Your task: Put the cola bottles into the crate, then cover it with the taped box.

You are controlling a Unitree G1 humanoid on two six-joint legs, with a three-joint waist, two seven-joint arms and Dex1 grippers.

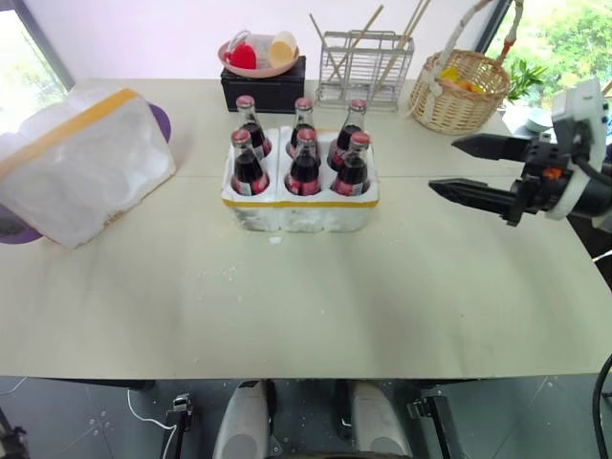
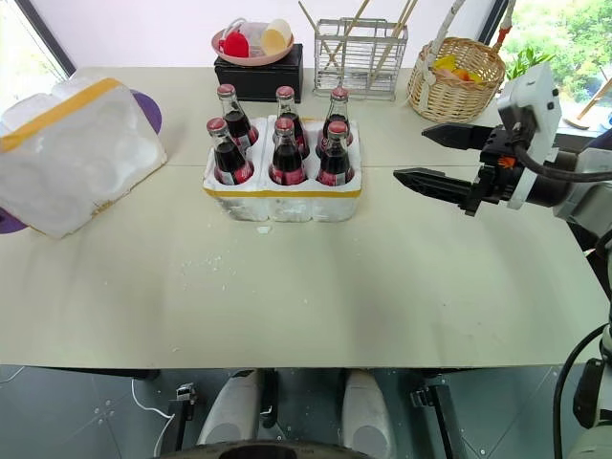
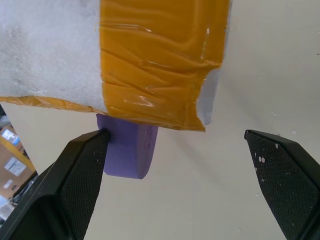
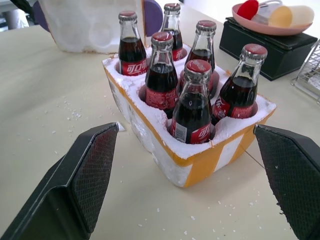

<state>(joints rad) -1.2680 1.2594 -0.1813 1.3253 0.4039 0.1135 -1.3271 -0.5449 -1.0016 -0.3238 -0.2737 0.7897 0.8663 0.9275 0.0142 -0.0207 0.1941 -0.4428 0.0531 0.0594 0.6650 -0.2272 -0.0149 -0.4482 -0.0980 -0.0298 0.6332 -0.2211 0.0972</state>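
With all six cola bottles [image 1: 304, 153] already seated in the crate [image 1: 300, 204] at table centre and both jaws spread empty, the taped box [image 1: 81, 163] at nine o'clock, propped on a purple disc [image 3: 127, 152], could slip, or topple bottles if lowered askew.

Dark cola bottles [image 1: 304, 158] with red caps and labels fill the white, yellow-banded crate [image 1: 300, 203]; the taped box [image 1: 81, 158] is white with orange-yellow tape.

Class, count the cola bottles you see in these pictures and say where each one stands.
6. All the cola bottles stand upright in the crate, one per well: three in the far row, three in the near row. None seems hidden.
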